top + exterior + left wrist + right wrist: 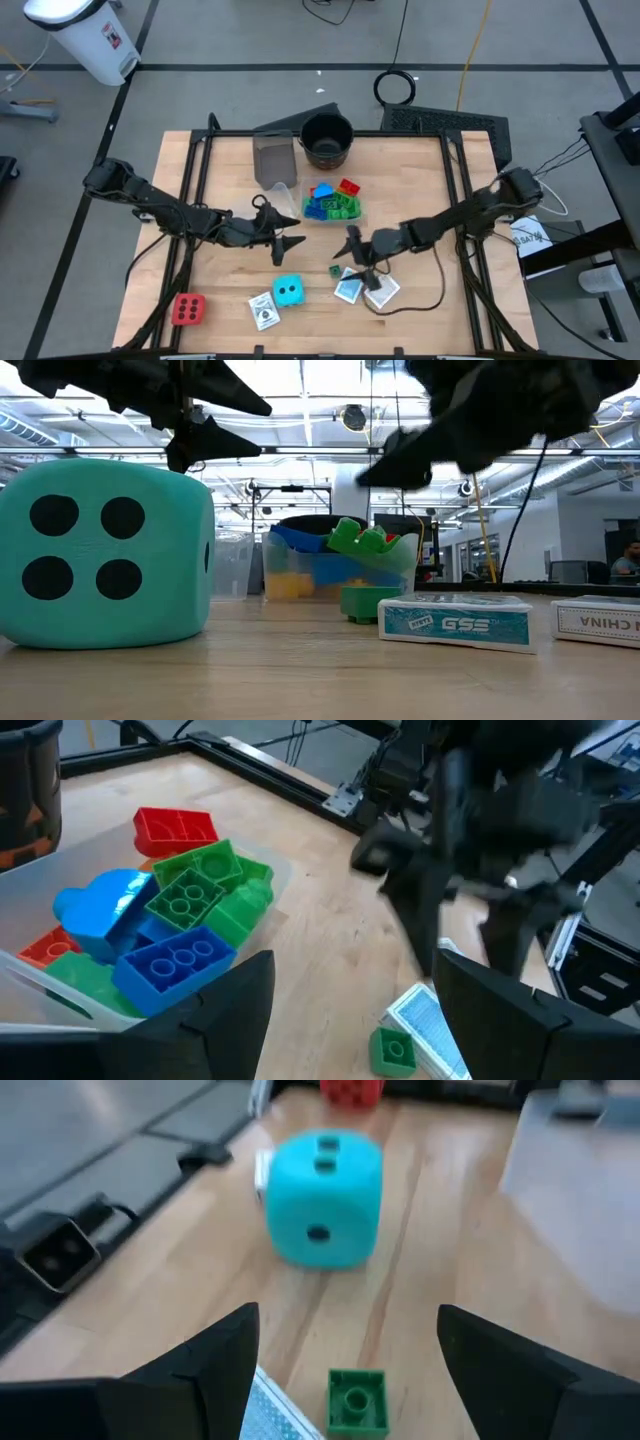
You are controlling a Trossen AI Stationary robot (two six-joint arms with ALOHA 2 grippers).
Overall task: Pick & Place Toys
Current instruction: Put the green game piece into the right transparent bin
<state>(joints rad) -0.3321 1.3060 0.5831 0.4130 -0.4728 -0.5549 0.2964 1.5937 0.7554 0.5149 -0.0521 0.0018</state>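
the red dotted cube (188, 309) is lying near the front left corner of the wooden counter (230, 180). the left pincer (290, 230) is hanging released above the counter's middle, holding nothing, and its fingers are pointing toward the clear tub (331, 203). one white-bordered card (264, 311) is lying just beside the cyan dotted cube (289, 291), which is sitting near the front edge. the tub is holding the blue, green and red building blocks (170, 935) in a pile, in front of the black round pot (327, 139). a small green block (357, 1401) is lying alone on the counter, between the tub and two more cards (365, 290). the right pincer (358, 257) is hovering released just above this green block, holding nothing.
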